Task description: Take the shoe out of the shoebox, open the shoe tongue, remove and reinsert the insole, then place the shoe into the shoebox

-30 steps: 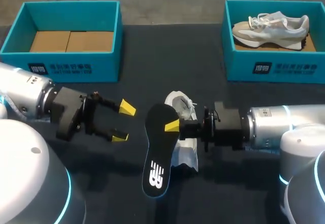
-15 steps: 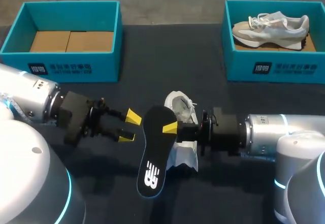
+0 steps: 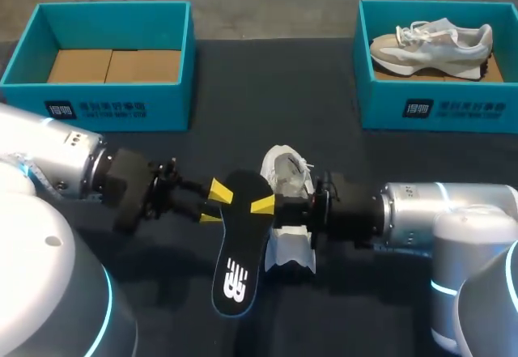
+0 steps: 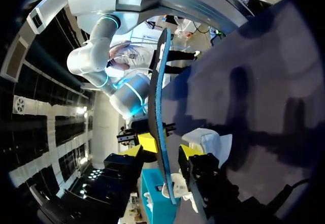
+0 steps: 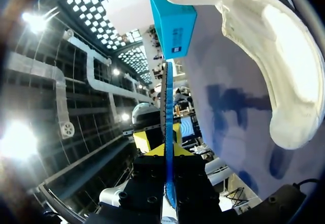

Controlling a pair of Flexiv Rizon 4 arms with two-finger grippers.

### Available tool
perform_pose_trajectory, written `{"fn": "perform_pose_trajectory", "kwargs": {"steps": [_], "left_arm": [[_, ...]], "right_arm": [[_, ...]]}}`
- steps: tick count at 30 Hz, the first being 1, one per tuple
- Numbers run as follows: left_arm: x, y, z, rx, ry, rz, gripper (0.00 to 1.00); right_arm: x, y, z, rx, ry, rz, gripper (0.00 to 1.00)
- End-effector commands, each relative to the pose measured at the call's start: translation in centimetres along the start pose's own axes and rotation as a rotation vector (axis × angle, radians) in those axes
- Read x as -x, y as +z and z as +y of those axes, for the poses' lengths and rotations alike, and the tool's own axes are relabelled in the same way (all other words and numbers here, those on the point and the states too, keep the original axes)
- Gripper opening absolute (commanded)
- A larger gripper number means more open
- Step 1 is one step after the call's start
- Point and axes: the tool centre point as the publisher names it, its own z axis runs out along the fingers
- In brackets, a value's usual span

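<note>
Pinched the black insole [image 3: 237, 252] in the right tool [image 3: 263, 206], fingers closed on both its faces, near mid-tabletop [image 3: 267, 90], logo end toward 6 o'clock. Set the left tool [image 3: 215, 202] open at the insole's 9 o'clock side, yellow tips straddling its edge, a gap at one. Left the white shoe [image 3: 290, 177] at the insole's 3 o'clock, under the right tool. Noted a grey shoe [image 3: 429, 43] in the teal shoebox [image 3: 437, 108] at 1 o'clock, a second teal shoebox [image 3: 105, 102] at 11 o'clock.
</note>
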Motion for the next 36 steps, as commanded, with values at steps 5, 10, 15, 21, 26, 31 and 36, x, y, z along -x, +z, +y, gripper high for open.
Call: {"fn": "perform_pose_trajectory", "kwargs": {"steps": [5,10,15,21,26,31,36], "left_arm": [[0.3,0.7,0.4,-0.005,0.003,-0.008,0.36],[0.3,1.1,0.7,-0.009,0.002,-0.007,0.31],[0.2,1.0,0.8,-0.011,0.0,-0.008,0.25],[0.2,1.0,1.0,-0.008,-0.001,-0.007,0.16],[0.0,1.2,1.3,-0.009,-0.005,-0.004,0.13],[-0.1,1.4,1.6,-0.01,-0.01,0.0,0.14],[-0.2,1.6,1.9,-0.008,-0.011,0.0,0.22]], "right_arm": [[-0.1,0.7,0.6,-0.004,0.0,-0.012,0.0],[-0.1,0.6,0.7,-0.002,0.001,-0.009,0.0],[-0.2,0.2,0.9,0.002,0.0,-0.007,0.0],[-0.3,0.0,1.2,0.009,-0.001,-0.007,0.0],[-0.3,-0.1,1.4,0.01,0.0,-0.005,0.0],[-0.3,0.0,1.6,0.004,0.001,-0.005,0.0],[-0.3,0.0,1.7,0.002,0.001,-0.005,0.0]]}}
